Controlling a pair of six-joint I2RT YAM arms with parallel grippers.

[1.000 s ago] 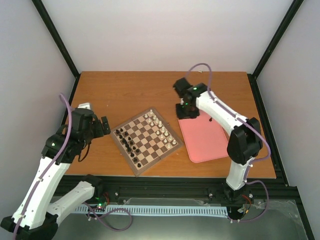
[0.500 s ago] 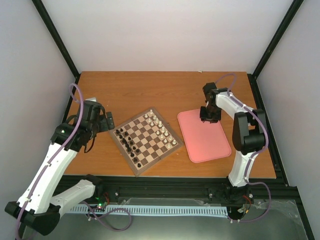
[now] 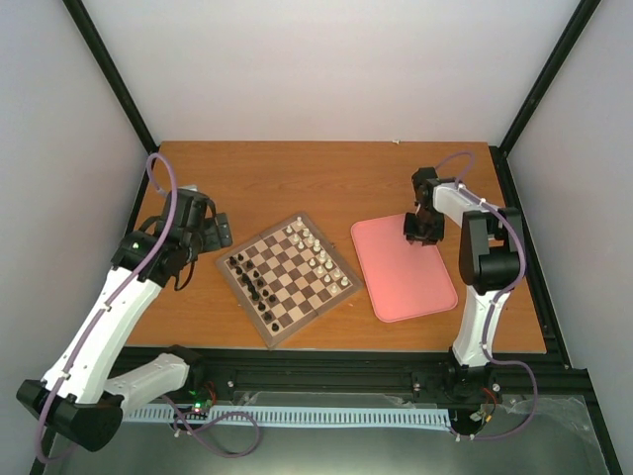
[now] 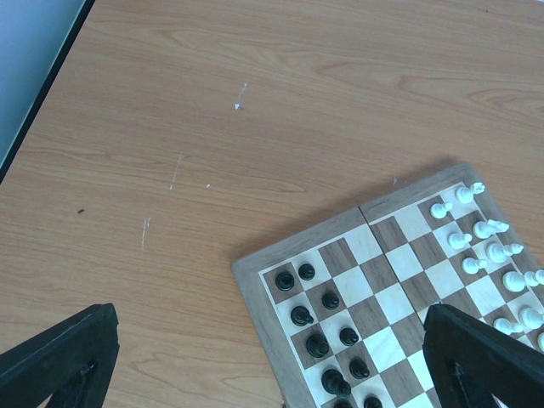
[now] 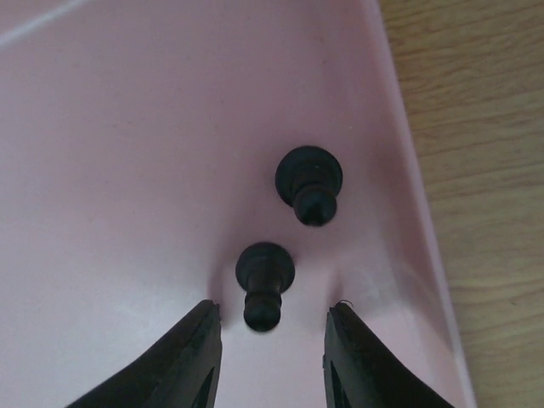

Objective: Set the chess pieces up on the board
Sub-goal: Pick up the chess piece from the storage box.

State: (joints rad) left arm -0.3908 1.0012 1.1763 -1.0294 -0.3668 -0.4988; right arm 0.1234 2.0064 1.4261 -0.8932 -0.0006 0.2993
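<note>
R gripper (image 5: 272, 340) jaws apart, straddling small black plastic pawn (image 5: 265, 285) standing on pink rounded plastic tray (image 5: 127, 170), no grip; 2nd black pawn (image 5: 310, 183) just beyond; L gripper (image 4: 270, 314) wide, empty, beside square wooden checkered chessboard (image 3: 289, 279).

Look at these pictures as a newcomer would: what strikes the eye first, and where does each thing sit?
The checkered board in the centre draws the eye, with black pieces ranked along its left side and white pieces along its far right side. Beside it on the right lies a pink tray. Two stray black pieces sit near the tray's edge, and the open right gripper frames one of them.
</note>
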